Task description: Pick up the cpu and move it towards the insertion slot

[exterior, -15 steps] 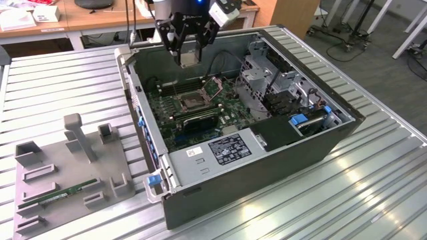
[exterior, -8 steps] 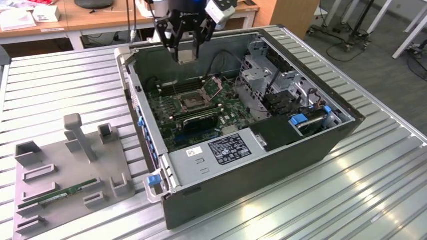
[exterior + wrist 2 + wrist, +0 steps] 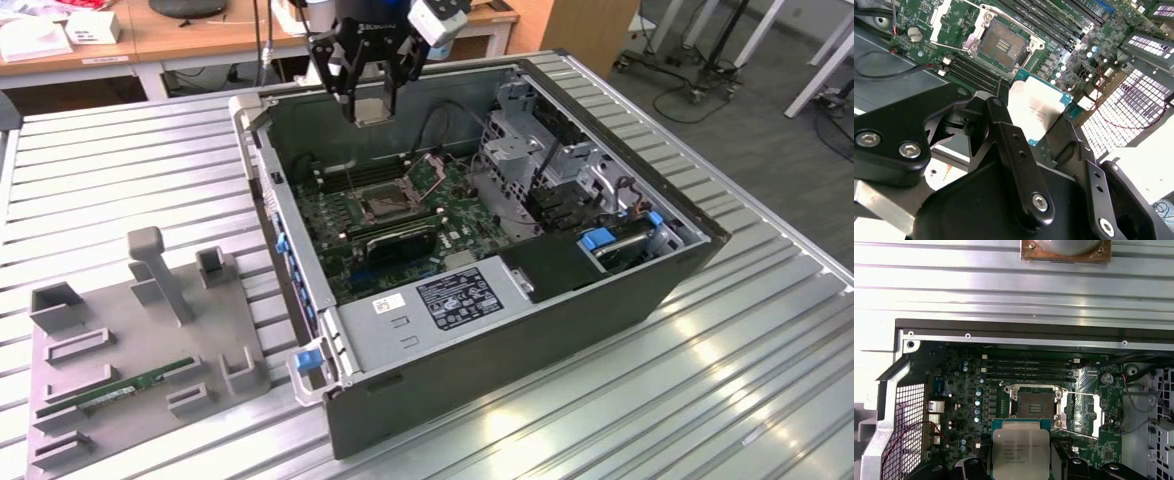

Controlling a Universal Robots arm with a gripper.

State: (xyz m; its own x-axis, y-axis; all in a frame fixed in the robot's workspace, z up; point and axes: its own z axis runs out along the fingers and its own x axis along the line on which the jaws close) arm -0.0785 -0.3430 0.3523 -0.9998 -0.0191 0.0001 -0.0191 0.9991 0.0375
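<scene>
cpu (image 3: 1020, 450) | flat square chip, matte silver face, pale rim, clamped between my black gripper (image 3: 1046, 127) fingers, held up over the open case near its back edge | insertion slot (image 3: 1034, 405) | square shiny metal frame, dark pin field, on the green motherboard (image 3: 387, 225), apart from the chip

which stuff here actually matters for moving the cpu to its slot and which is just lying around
Belongs to the job:
- gripper, shut on the cpu, above the open computer case
- insertion slot on the motherboard, empty

Just lying about:
- grey tray on the exterior view's left
- green memory stick lying in that tray
- memory slots beside the socket
</scene>
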